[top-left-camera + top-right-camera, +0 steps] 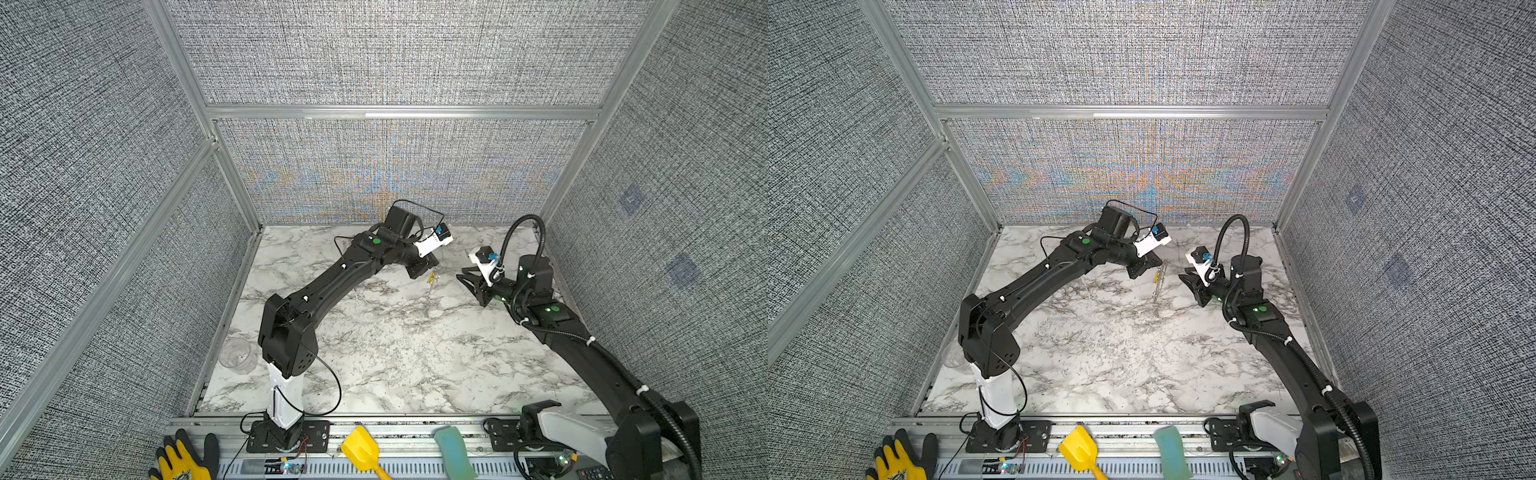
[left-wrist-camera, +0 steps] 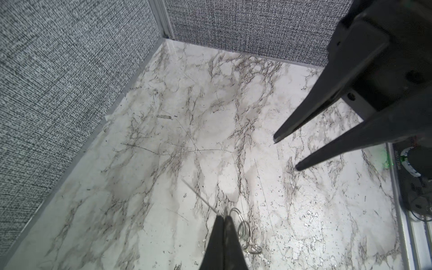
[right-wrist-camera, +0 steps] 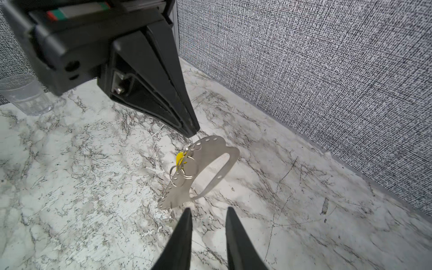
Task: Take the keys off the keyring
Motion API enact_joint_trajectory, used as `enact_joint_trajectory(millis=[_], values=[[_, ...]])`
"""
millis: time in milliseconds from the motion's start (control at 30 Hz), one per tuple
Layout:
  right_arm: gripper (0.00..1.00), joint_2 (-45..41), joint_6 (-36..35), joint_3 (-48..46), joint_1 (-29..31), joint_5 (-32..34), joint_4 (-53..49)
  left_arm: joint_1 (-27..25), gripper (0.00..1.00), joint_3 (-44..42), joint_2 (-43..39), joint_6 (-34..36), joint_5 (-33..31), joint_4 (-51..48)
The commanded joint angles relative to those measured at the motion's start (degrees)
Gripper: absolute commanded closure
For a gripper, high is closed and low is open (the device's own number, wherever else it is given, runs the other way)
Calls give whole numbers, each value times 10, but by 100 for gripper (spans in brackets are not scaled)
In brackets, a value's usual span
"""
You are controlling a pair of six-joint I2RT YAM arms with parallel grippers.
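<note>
Keyring (image 3: pixel 207 152) hangs over marbled tabletop (image 3: pixel 70 168).

The keys (image 3: pixel 180 157) mostly hidden behind the keyring (image 3: pixel 210 149), only a yellow tag showing, keyring a thin edge-on sliver in both top views, cup (image 3: pixel 23 98) partly covered by the left arm (image 3: pixel 193 132), glove (image 1: pixel 185 459) and scoop (image 1: pixel 360 449) cut off at the bottom edge.
</note>
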Motion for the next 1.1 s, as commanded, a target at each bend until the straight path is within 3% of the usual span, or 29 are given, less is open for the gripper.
enact_joint_trajectory(millis=[0, 300, 567, 1067], values=[[73, -10, -21, -2, -4, -37, 7, -2, 100, -4, -15, 48, 29, 7], [72, -13, -29, 2, -12, -92, 12, -4, 100, -36, -46, 117, 86, 23], [73, -7, -29, 14, -12, -156, -2, -10, 100, -71, -72, 165, 99, 47], [81, -7, -51, 17, -10, -175, -21, -26, 100, -102, -97, 209, 107, 55]])
